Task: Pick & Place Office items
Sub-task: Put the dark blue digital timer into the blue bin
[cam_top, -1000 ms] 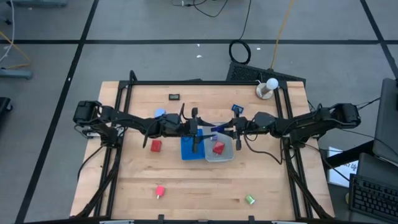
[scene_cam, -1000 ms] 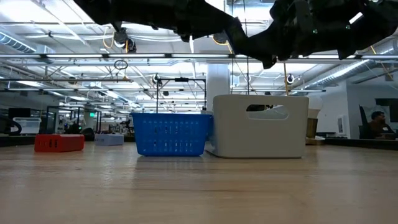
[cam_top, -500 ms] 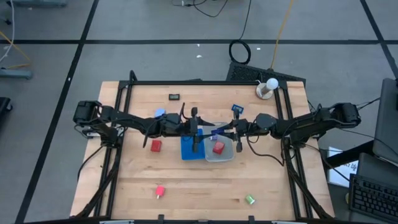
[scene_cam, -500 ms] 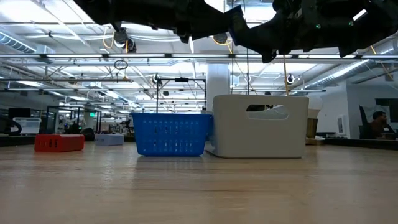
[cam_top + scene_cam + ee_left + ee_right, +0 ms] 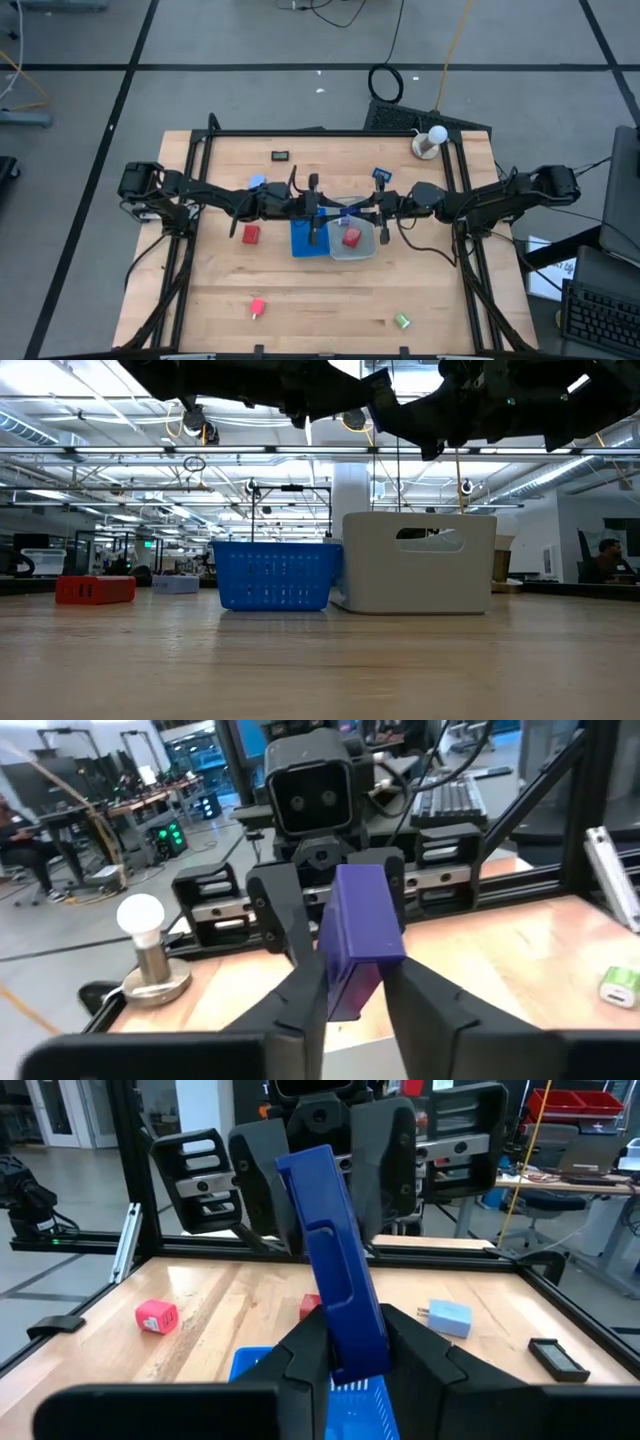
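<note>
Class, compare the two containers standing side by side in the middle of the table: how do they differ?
The blue ribbed tray is bright blue with slotted, ribbed walls; the clear plastic tray is pale and smooth-walled with a handle cutout. The blue ribbed tray stands lower and narrower than the clear plastic tray. The clear plastic tray holds a red block. Both rest upright on the table.

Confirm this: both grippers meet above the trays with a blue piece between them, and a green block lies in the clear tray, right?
No: the high view shows a red block in the clear tray, not green. The left gripper and right gripper do meet there, blue piece between them.
</note>
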Robot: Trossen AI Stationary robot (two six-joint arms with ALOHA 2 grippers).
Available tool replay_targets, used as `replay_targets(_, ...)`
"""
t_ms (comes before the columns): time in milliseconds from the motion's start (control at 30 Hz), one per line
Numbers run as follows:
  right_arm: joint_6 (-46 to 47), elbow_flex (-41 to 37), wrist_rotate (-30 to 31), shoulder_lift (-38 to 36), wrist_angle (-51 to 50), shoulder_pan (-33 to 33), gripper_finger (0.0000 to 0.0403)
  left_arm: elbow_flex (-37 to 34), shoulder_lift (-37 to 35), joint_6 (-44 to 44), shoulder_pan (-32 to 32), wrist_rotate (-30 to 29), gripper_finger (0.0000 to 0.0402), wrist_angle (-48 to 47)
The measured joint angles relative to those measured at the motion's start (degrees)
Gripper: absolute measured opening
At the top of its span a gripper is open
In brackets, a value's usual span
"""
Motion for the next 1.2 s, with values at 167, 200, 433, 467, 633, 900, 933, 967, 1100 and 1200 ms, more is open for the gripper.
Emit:
replay_targets(167,0.07,0.09,-0.03,-0.04,0.03,0.02,0.0072,-0.02,0.0,0.02,0.02,0.71,0.0062,1.4)
replay_targets(200,0.07,0.09,-0.02,-0.04,-0.05,0.02,0.0072,-0.02,0.02,0.1,0.11,0.73,0.0057,1.4)
replay_targets(433,0.04,0.09,0.0,-0.02,-0.2,0.0,0.007,-0.02,0.04,0.29,0.09,0.62,0.0058,1.44)
replay_targets(467,0.02,0.09,-0.01,-0.02,-0.2,0.0,0.0071,-0.02,0.03,0.37,0.09,0.54,0.0061,1.44)
replay_targets(633,2.12,0.05,-0.01,-0.02,-0.53,0.02,0.0087,-0.02,0.02,1.46,0.07,0.56,0.0059,1.91)
replay_targets(900,2.55,-0.13,0.11,-0.2,-1.77,0.02,0.0142,0.05,-0.69,1.15,0.48,0.52,0.0052,3.24)
replay_targets(933,2.56,-0.13,0.11,-0.72,-2.9,0.02,0.015,0.05,-0.9,1.15,0.48,0.5,0.0056,2.96)
replay_targets(967,2.54,-0.13,0.13,-1.29,-3.74,0.02,0.0156,0.06,-1.02,1.11,0.48,0.5,0.006,3.0)
replay_targets(1100,1.61,-0.11,0.22,-5.15,-9.81,0.0,0.0177,0.05,-2.38,0.0,0.48,0.5,0.0057,0.42)
replay_targets(1200,0.65,-0.11,0.25,-9.21,-13.8,0.0,0.0185,0.09,-3.92,-0.56,0.72,0.5,0.0047,-2.88)
